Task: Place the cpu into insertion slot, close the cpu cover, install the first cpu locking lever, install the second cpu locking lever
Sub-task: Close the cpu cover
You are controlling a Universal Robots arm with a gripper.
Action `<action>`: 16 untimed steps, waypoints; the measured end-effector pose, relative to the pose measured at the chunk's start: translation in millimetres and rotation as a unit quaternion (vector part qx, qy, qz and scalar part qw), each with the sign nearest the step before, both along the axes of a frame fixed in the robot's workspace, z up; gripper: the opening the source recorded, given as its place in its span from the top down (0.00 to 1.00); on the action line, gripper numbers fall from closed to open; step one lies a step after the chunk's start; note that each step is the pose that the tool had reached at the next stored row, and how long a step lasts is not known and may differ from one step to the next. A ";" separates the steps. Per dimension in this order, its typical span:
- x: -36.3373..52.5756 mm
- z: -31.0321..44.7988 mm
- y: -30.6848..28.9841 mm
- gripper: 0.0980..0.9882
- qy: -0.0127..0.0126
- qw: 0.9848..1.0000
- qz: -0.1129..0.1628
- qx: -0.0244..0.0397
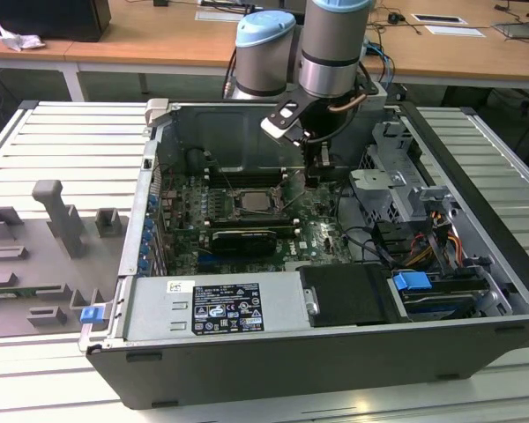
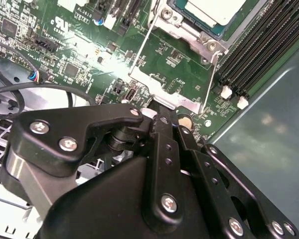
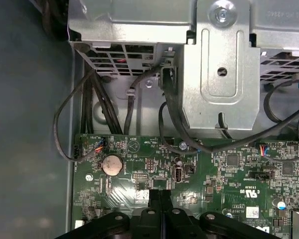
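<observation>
Pincer (image 1: pixel 317 167) shut, low over the green board (image 3: pixel 224 174)
Its fingers (image 3: pixel 154 201) were pressed together with nothing between them that I could see. The cpu (image 2: pixel 214 9) sat in its slot on that board, near the pincer, inside the open computer box (image 1: pixel 247 374).

Sticker (image 1: pixel 213 307) on the power supply (image 1: pixel 286 304) — no print legible.

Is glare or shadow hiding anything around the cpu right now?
Second wrist view: glare whitens the motherboard beside the gripper; the cpu is readable. Exterior view: the case interior is dim, yet the cpu shows. First wrist view: even light, no glare.
</observation>
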State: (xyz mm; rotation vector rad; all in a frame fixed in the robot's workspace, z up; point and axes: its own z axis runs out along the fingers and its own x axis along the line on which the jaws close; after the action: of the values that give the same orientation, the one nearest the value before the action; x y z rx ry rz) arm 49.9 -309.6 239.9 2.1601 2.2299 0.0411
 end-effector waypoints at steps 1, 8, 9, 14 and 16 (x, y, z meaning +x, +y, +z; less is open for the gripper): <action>-1.1 -0.1 0.0 0.99 0.000 1.000 0.000 0.000; -6.7 -0.2 0.0 0.99 0.000 1.000 0.000 0.000; -10.1 -0.3 0.0 0.99 0.000 1.000 0.000 0.000; -23.8 -0.4 0.0 0.99 0.000 1.000 0.000 0.000; -25.8 -0.4 0.0 0.99 0.000 1.000 0.000 0.000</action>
State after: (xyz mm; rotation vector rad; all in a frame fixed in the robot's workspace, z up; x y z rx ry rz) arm 24.1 -309.6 239.5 2.1601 2.2299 0.0411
